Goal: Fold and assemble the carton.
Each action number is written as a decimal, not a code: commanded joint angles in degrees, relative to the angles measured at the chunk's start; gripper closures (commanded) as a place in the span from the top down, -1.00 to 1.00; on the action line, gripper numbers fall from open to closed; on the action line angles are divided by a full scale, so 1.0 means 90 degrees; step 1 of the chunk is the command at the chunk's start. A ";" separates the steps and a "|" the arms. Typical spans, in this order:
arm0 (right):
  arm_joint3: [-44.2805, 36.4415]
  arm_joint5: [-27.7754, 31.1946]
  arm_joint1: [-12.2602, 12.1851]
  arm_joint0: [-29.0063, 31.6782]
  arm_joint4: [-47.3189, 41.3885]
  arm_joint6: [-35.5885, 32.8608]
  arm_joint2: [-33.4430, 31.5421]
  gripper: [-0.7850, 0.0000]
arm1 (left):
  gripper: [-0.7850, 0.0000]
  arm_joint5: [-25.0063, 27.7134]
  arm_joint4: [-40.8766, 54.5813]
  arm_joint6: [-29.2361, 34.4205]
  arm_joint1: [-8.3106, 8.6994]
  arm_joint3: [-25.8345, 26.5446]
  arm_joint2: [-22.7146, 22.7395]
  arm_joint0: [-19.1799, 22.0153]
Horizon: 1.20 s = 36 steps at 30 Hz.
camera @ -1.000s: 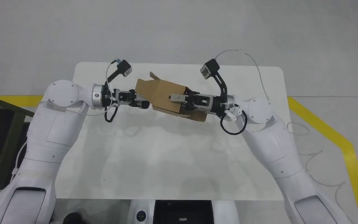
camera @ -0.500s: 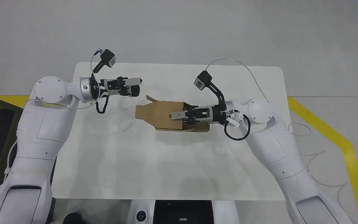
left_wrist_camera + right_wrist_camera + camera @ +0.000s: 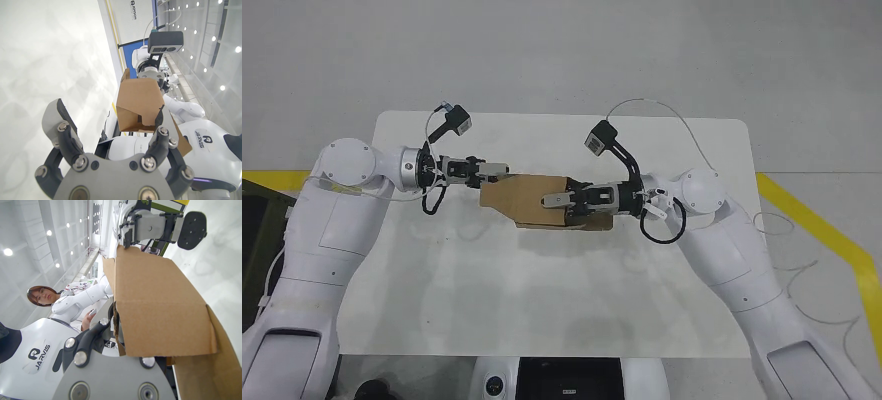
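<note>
- Top view: the carton (image 3: pixel 527 195) is seen a little toward 12 o'clock of the middle of the worktop (image 3: pixel 542 290). It is seen flatter and squarer than a second ago, when it was tilted. It is held well above the worktop.
- The left gripper (image 3: pixel 494 172), which half a second ago was drawn off toward 10 o'clock, has been brought back to the carton's 9 o'clock end. The right gripper (image 3: pixel 554 199) has been kept on the carton from the 3 o'clock side throughout.
- Left wrist view: the left gripper (image 3: pixel 109 108) is shown with its jaws spread wide. One tip touches the carton (image 3: pixel 140 96) at its near flap and the other stands clear. The near end is still open, its flaps not yet tucked.
- Right wrist view: a wall of the carton (image 3: pixel 157 309) is judged to be clamped in the jaws of the right gripper (image 3: pixel 113 323), though one finger is hidden behind the cardboard. At the far corner the left gripper (image 3: pixel 129 236) is seen touching the edge.
- The return is judged to be a fresh approach for folding the 9 o'clock flaps while the carton is steadied.
</note>
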<state>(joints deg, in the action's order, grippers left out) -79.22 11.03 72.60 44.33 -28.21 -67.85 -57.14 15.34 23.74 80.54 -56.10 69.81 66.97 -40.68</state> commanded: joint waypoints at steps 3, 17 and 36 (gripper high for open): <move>0.0012 0.0034 0.0016 -0.0018 -0.0103 0.0113 -0.0007 -1.00 | 1.00 -0.0017 -0.0009 0.0114 0.0018 0.0057 -0.0012 -0.0041; 0.0006 0.0067 0.0065 -0.0048 -0.0168 0.0240 0.0103 -1.00 | 1.00 -0.0046 0.0051 0.0243 0.0020 0.0176 -0.0154 -0.0027; 0.0184 0.0014 -0.0018 0.0069 0.0087 0.0516 -0.0255 -1.00 | 1.00 -0.0014 0.0090 -0.0083 0.0106 -0.0129 0.0155 0.0049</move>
<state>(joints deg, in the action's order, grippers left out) -77.61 11.28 72.51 44.86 -27.80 -63.52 -59.17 15.25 24.57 79.95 -55.24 68.67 68.03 -40.22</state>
